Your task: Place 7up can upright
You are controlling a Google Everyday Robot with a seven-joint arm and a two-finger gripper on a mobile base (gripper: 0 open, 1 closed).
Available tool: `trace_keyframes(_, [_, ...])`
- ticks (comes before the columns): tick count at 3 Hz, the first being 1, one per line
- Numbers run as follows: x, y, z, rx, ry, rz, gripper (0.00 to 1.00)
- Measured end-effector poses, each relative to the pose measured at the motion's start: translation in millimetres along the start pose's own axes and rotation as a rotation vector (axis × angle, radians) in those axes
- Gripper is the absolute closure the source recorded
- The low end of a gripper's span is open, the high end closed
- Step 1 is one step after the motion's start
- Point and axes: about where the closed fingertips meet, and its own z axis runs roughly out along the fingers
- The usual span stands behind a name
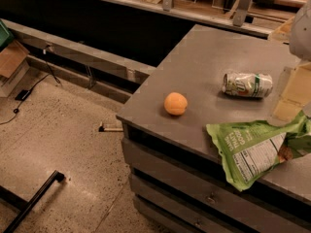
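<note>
The grey, flat-topped counter (204, 67) filled the right half of the scene, its near-left corner jutting out over a speckled, pale stone floor (63, 140). Below the top, grey drawer fronts (194, 188) with small handles faced near and left. On the floor at the near left lay a black metal bar (35, 198). Farther left, a thin black cable (34, 89) ran toward a piece of brown cardboard (10, 57). A low grey ledge (87, 57) ran along a dark wall behind the floor. Near the counter's left edge sat a round orange fruit (175, 103). A crumpled green snack bag (252, 147) with white print lay at the near right, its lower corner hanging over the counter's near edge. The small silver-white 7up can (247, 84) with green lettering lay on its side on the counter, far of the bag and well to the right of the fruit. Its long axis ran left to right, one round end faced left, and it cast a dark shadow on its near side. The pale, translucent yellowish gripper (290, 98) stood at the right edge of the scene, just right of the can and apart from it, under a white arm segment (303, 28). It was open.
</note>
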Motion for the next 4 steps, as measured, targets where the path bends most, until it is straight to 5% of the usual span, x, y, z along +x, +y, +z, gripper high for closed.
trace_keyframes(2, [-4.5,-21.4,11.2,0.019,0.034,-0.025,0.00])
trace_keyframes(4, [-7.9,-88.9,74.2,0.005,0.204,-0.056,0.00])
